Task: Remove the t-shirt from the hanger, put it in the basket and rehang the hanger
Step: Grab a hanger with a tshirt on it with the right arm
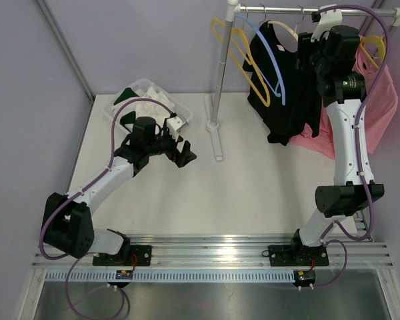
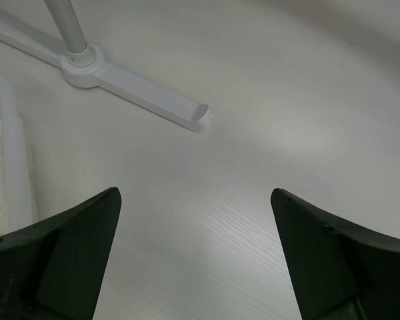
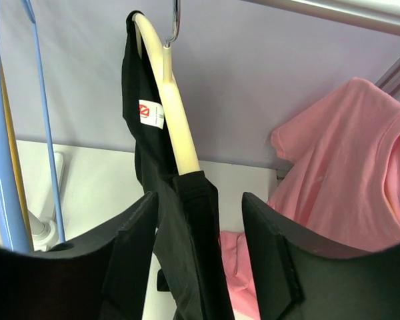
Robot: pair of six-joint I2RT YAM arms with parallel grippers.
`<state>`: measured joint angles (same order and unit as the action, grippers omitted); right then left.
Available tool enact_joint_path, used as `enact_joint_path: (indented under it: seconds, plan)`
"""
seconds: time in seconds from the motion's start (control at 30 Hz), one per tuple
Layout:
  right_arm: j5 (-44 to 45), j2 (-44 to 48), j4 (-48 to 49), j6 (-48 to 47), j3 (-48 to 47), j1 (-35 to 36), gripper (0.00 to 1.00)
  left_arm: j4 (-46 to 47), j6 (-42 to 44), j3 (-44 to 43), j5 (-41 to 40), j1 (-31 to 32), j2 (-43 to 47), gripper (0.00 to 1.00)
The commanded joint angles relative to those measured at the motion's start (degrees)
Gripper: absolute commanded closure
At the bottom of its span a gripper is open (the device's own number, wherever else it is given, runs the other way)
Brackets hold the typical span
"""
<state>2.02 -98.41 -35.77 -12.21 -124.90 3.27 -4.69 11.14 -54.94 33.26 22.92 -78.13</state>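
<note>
A black t-shirt (image 1: 283,87) hangs on a cream hanger (image 3: 174,120) from the rail (image 1: 280,10) at the back right. My right gripper (image 3: 200,217) is raised to the rail and open, with its fingers on either side of the shirt's shoulder (image 3: 193,233), just below the bare part of the hanger. In the top view the right gripper (image 1: 311,50) sits against the shirt's right side. My left gripper (image 1: 180,152) is open and empty, low over the table at the left. In the left wrist view the left gripper (image 2: 195,200) shows only bare table between its fingers.
A pink t-shirt (image 1: 380,107) hangs right of the black one, close to my right arm. Empty yellow and blue hangers (image 1: 243,50) hang left of it. The rack's pole (image 1: 220,73) and foot (image 2: 140,90) stand mid-table. A clear bin of clothes (image 1: 150,100) is at the back left.
</note>
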Motion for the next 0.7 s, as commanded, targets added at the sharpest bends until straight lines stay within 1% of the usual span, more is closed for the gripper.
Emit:
enact_joint_path:
  seconds: [0.0, 0.1, 0.17, 0.3, 0.37, 0.43, 0.5, 0.67]
  plan:
    - [-0.9, 0.3, 3.5, 0.4, -1.2, 0.1, 0.38, 0.7, 0.8, -2.4, 1.5, 0.3, 0.3, 0.01]
    - [-1.8, 0.1, 5.5, 1.1, -1.1, 0.2, 0.34, 0.6, 0.9, -2.4, 1.5, 0.3, 0.3, 0.01]
    - [-3.8, 0.0, 6.6, 2.0, -1.5, 0.2, 0.33, 0.7, 0.9, -2.3, 1.4, 0.3, 0.3, 0.01]
    - [-4.1, -0.3, 9.3, 3.6, -1.7, 0.2, 0.32, 0.7, 1.1, -2.4, 1.4, 0.4, 0.3, 0.01]
    - [-4.0, -0.3, 11.6, 4.1, -1.1, 0.2, 0.31, 0.7, 1.0, -2.4, 1.3, 0.3, 0.1, 0.01]
    - [-3.7, -0.5, 14.7, 5.1, -0.2, 0.2, 0.31, 0.6, 1.1, -2.4, 1.4, 0.3, 0.0, 0.01]
    - [-3.9, -0.8, 17.0, 5.7, 0.2, 0.2, 0.33, 0.7, 1.1, -2.4, 1.5, 0.4, -0.1, 0.01]
    - [-5.8, -2.7, 19.9, 8.9, -1.3, 0.2, 0.35, 0.6, 1.1, -2.6, 1.5, 0.4, -0.4, 0.01]
